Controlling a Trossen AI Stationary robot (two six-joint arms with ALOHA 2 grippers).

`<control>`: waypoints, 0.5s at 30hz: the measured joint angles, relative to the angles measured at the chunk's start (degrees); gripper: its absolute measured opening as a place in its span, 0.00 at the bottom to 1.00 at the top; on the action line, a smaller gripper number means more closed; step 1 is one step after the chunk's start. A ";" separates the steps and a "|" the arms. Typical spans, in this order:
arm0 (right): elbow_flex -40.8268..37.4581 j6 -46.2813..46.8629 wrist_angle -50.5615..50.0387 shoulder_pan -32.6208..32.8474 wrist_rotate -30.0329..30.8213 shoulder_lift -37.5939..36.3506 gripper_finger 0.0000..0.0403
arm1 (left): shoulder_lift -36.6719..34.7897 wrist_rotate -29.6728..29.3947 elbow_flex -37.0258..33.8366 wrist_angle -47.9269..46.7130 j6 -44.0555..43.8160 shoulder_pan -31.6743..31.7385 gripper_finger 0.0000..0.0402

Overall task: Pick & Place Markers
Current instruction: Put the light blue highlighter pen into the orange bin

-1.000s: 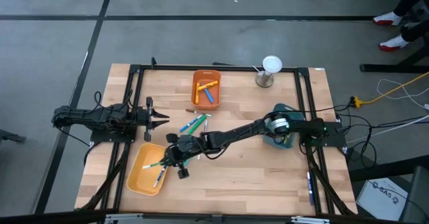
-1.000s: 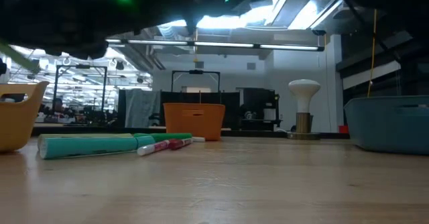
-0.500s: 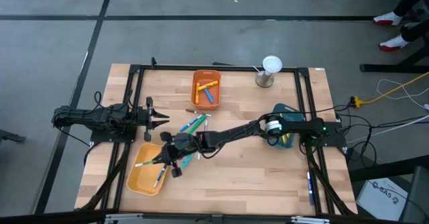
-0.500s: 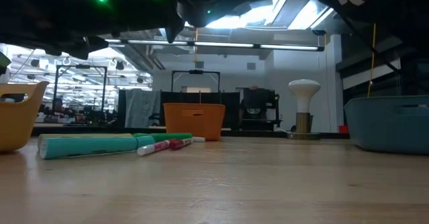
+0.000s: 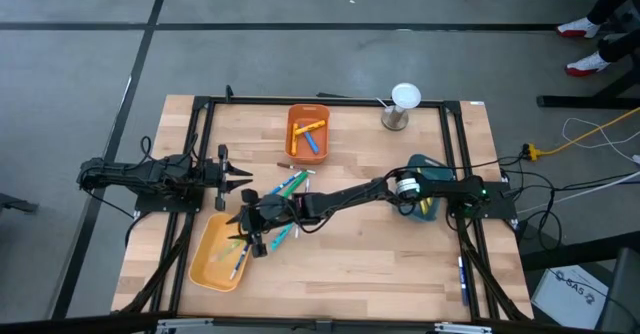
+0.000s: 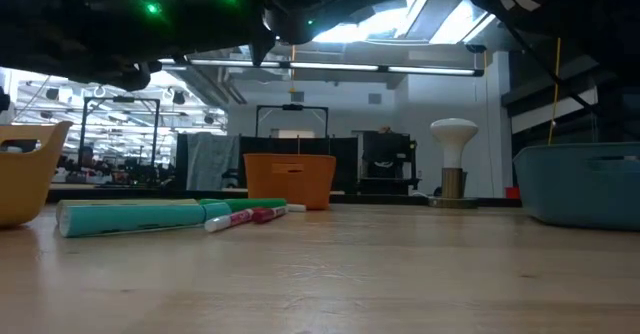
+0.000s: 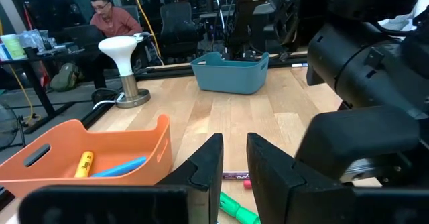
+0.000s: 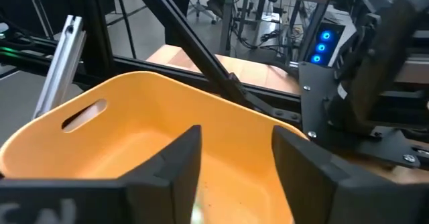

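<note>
Wooden table, loose markers lengthwise toward orange bin.

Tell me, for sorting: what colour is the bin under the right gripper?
Yellow bin; right wrist view shows it best.

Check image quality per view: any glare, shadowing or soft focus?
Low view: ceiling lights blow out behind the dark arms overhead; the teal marker up close looks soft. Right wrist view: the right tool fingers are blurred, the yellow bin evenly lit. High view: even light, only faint shadows on the table.
</note>
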 joint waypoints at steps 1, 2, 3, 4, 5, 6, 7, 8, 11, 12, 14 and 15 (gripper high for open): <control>0.00 -0.04 -0.02 0.02 0.00 0.00 0.47 | 0.00 0.00 0.00 0.00 0.00 -0.01 0.16; 0.00 0.28 -0.06 0.02 0.00 0.00 0.49 | -0.01 0.00 0.00 0.00 0.00 0.01 0.16; 0.00 1.09 -0.22 0.02 -0.01 0.00 0.51 | -0.01 0.00 0.00 0.00 0.00 -0.01 0.17; 0.02 2.20 -0.86 0.04 -0.02 0.00 0.51 | 0.01 0.00 0.00 0.00 0.00 0.01 0.17; 0.33 3.00 -2.42 0.04 -0.02 -0.02 0.52 | -0.01 0.00 0.00 0.00 0.00 -0.01 0.17; 1.36 3.33 -6.08 0.04 -0.02 -0.02 0.52 | -0.01 0.00 0.00 0.00 0.00 0.01 0.17; 3.01 3.24 -10.88 0.04 0.00 -0.02 0.52 | -0.01 0.00 0.00 0.00 0.00 -0.01 0.17; 5.18 2.88 -16.49 0.04 0.03 -0.02 0.52 | 0.01 0.00 0.00 0.00 0.00 -0.01 0.16; 7.55 2.55 -25.91 0.03 0.41 -1.20 0.52 | 0.00 0.01 0.00 0.01 0.00 -0.01 0.16; 7.10 2.75 -27.92 0.02 0.35 -2.37 0.53 | 0.01 0.00 0.00 0.03 0.00 -0.01 0.16; 7.29 3.09 -31.50 0.03 -1.07 -2.82 0.53 | 0.05 0.03 0.00 0.02 0.00 -0.01 0.16; 7.80 3.31 -33.81 0.07 -1.77 -3.04 0.53 | 0.11 0.07 0.00 0.00 0.02 0.01 0.16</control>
